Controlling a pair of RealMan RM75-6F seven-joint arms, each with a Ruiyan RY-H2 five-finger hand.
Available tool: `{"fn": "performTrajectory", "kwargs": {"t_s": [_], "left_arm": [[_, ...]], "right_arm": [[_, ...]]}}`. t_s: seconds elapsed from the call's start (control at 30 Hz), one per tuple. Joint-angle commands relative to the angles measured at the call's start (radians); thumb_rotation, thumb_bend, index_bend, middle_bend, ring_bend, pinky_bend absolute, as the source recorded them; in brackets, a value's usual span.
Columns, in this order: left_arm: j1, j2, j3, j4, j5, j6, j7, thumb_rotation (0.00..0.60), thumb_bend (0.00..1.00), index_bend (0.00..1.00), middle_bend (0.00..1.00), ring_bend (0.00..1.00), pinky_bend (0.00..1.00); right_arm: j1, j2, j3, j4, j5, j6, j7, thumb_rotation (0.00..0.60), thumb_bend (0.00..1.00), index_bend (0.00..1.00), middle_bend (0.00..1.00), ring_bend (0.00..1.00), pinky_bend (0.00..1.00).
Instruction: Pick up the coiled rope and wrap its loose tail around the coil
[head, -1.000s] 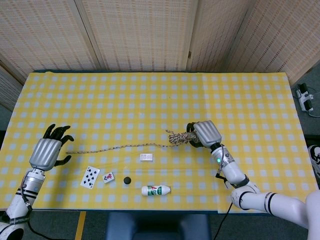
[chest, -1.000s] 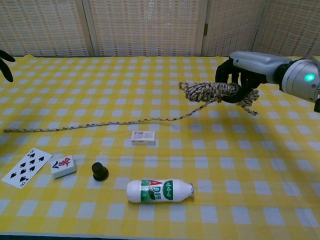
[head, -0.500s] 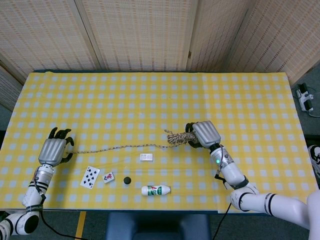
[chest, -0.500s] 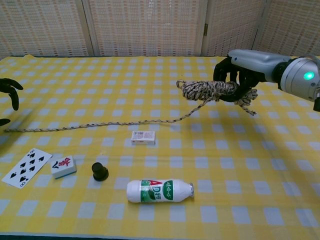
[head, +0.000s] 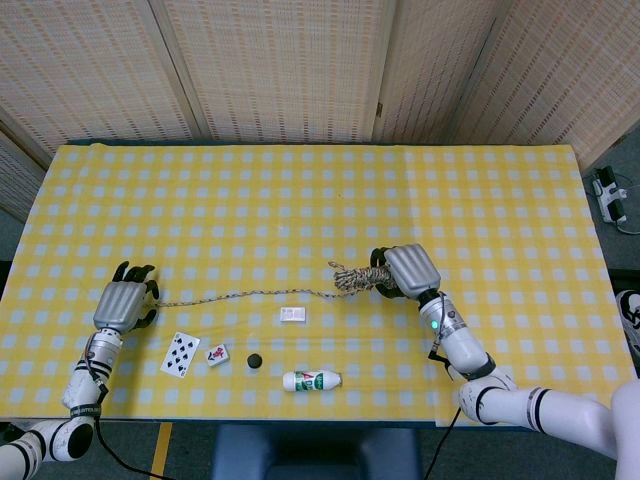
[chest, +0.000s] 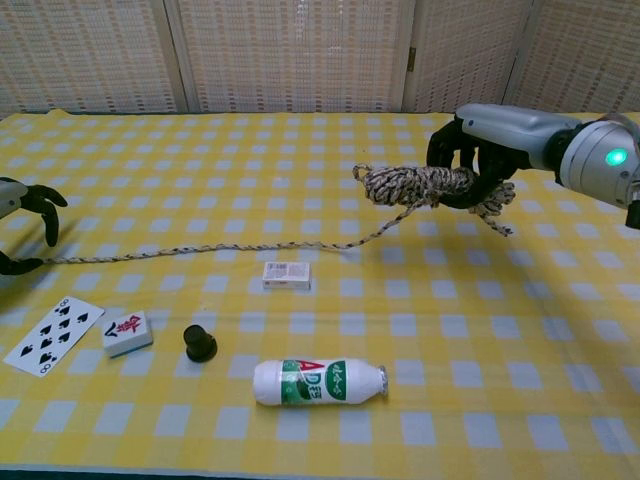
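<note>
My right hand (head: 408, 271) (chest: 482, 150) grips the coiled rope (head: 355, 277) (chest: 415, 185), a speckled beige bundle held a little above the table right of centre. Its loose tail (head: 240, 295) (chest: 210, 246) trails leftward along the yellow checked cloth. My left hand (head: 126, 302) (chest: 25, 222) hovers at the tail's far end near the left edge, fingers spread around the tip; no grip on the rope shows.
Near the front edge lie a playing card (head: 181, 353) (chest: 53, 335), a mahjong tile (head: 217, 354) (chest: 128, 333), a small black cap (head: 255, 361) (chest: 200, 343), a small box (head: 293, 314) (chest: 287, 274) and a white bottle (head: 311, 380) (chest: 318, 381) on its side.
My left hand has moved right and toward the tail's end, now at its tip. The right hand with the coil has barely moved.
</note>
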Motion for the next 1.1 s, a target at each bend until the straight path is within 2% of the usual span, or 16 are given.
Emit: {"fn": "performTrajectory", "kwargs": {"t_s": [0.03,0.43,0.9,1.1], "left_arm": [[-0.004,-0.017,0.0,0.022,-0.012,-0.011,-0.007,0.6,0.38,0.52,0.18,0.16,0.03],[-0.016,-0.057,0.003,0.077,-0.014,-0.023,-0.026,0.6,0.41,0.54,0.18,0.16,0.02],[-0.025,-0.077,0.004,0.105,-0.016,-0.03,-0.034,0.6,0.46,0.6,0.18,0.17,0.02],[-0.023,-0.065,0.003,0.091,0.006,-0.004,-0.049,0.6,0.5,0.62,0.2,0.18,0.02]], "right_arm": [[0.0,0.001,-0.001,0.0,0.003,-0.001,-0.001,0.6,0.55,0.59,0.52,0.57,0.53],[0.002,-0.004,-0.007,0.016,0.018,-0.009,-0.004,0.6,0.55,0.59,0.52,0.57,0.53],[0.003,-0.012,-0.012,0.034,0.021,-0.017,0.001,0.6,0.55,0.59,0.52,0.57,0.53],[-0.009,0.001,-0.007,0.011,-0.001,-0.001,0.032,0.6,0.56,0.59,0.52,0.57,0.53]]}}
